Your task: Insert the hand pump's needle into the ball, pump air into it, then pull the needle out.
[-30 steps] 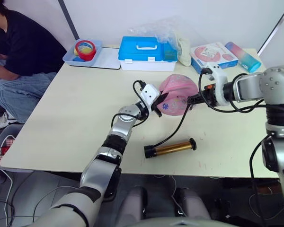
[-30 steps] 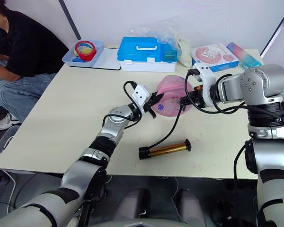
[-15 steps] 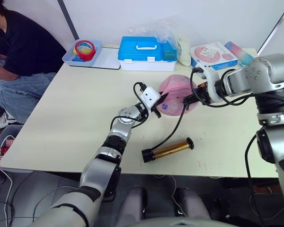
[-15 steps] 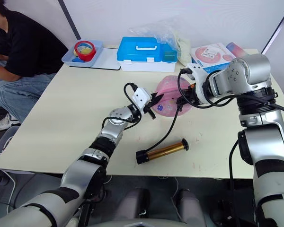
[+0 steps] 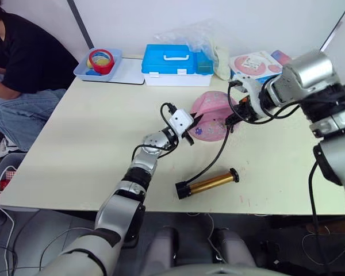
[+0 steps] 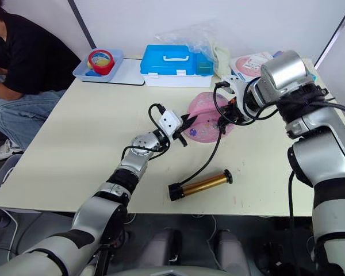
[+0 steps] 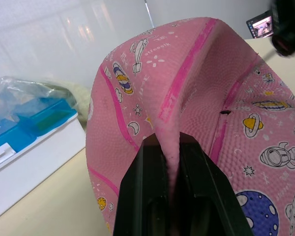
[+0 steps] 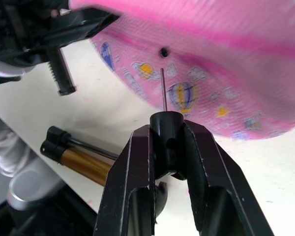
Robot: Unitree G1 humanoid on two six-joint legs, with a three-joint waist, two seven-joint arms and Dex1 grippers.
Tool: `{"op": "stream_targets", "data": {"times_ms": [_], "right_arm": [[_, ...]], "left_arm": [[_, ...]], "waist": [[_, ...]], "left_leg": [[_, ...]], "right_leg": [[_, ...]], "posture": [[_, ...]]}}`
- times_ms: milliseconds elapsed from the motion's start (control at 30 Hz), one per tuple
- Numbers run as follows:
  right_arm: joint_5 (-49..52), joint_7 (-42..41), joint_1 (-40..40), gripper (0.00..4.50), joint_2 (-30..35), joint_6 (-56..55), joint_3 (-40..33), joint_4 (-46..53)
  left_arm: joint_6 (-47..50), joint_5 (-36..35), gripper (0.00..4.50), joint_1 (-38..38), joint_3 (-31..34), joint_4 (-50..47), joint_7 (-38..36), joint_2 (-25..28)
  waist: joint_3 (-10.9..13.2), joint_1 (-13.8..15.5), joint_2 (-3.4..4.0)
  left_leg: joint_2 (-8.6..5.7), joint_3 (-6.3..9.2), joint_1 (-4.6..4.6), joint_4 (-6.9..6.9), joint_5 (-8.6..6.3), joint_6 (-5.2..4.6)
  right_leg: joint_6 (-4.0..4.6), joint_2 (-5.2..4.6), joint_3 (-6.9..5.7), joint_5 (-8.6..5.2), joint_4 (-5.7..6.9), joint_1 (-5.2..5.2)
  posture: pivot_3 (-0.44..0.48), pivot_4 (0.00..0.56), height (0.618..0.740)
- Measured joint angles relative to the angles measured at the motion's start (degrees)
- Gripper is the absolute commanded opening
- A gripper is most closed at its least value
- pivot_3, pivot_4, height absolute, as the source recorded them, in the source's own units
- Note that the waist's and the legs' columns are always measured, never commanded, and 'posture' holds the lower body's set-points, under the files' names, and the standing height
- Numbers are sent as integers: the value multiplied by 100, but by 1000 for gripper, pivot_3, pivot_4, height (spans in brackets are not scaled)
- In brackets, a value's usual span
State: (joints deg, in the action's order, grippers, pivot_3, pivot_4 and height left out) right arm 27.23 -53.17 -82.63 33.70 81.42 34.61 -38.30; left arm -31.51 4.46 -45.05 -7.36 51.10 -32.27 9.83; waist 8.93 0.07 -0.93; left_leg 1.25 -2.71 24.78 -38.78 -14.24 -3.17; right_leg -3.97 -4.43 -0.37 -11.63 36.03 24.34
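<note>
The hand pump [image 5: 207, 184] lay on the table [image 5: 80, 149] near its front edge, gold barrel flat, its black hose [image 5: 215, 155] curving up and away toward the ball. Beyond it, in the middle of the table, the pink ball [image 5: 210, 118] sat partly collapsed, with a fold of its skin standing up on the left side. The left gripper [image 7: 172, 196] was clamped on that fold, its 2 fingers [image 7: 142, 196] pressed against either side of the pink rubber. The right gripper [image 8: 167, 147] was closed around the black fitting at the hose's end, and the needle [image 8: 162, 88] stuck out from it toward the ball, its tip just short of the dark valve hole [image 8: 163, 51] and not yet in it. Farther back stood a blue box [image 5: 171, 63] with a white handle, a tray [image 5: 98, 66] with rolls of tape [image 5: 102, 59], and a person [image 5: 23, 69] seated at the table's far left corner.
</note>
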Motion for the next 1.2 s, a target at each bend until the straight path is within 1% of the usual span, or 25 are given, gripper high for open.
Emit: {"op": "stream_targets", "data": {"times_ms": [33, 267, 467, 833, 1200], "right_arm": [[-36, -63, -30, 279, -10, -48, 44, -48], [-796, -1216, -218, 279, -205, -602, 723, -591], [-1263, -1760, -220, 279, -359, -845, 837, -810], [-1799, -2106, -248, 279, -612, -1089, 703, -1044], [-2110, -2129, -248, 279, -769, -1259, 359, -1344]], "left_arm": [[-11, 3, 39, 5, 0, 0, 5, 2], [-153, 125, 39, 37, -17, 0, 154, 48], [-185, 177, 39, 54, -21, -1, 223, 67], [-269, 234, 39, 87, -118, -33, 270, 94], [-310, 231, 39, 91, -152, -35, 264, 104]], "waist": [[0, -4, 0], [0, -49, 0], [0, -70, 0], [1, -72, 1], [1, -71, 1]], "left_leg": [[0, 0, 0, 0, 0, 0], [-1, -1, 4, 0, 0, 1], [-2, -2, 4, -9, 1, 2], [-2, 2, 5, -41, 1, 4], [-2, 0, 6, -41, 1, 4]], "right_leg": [[0, 0, 0, 0, 0, 1], [0, -1, 2, 0, 19, 13], [2, -2, 9, -1, 50, 30], [2, -4, 13, -1, 79, 34], [2, -4, 14, -1, 79, 35]], "posture": [[0, 150, 740], [0, 150, 740], [0, 150, 740], [0, 150, 740], [0, 150, 740]]}}
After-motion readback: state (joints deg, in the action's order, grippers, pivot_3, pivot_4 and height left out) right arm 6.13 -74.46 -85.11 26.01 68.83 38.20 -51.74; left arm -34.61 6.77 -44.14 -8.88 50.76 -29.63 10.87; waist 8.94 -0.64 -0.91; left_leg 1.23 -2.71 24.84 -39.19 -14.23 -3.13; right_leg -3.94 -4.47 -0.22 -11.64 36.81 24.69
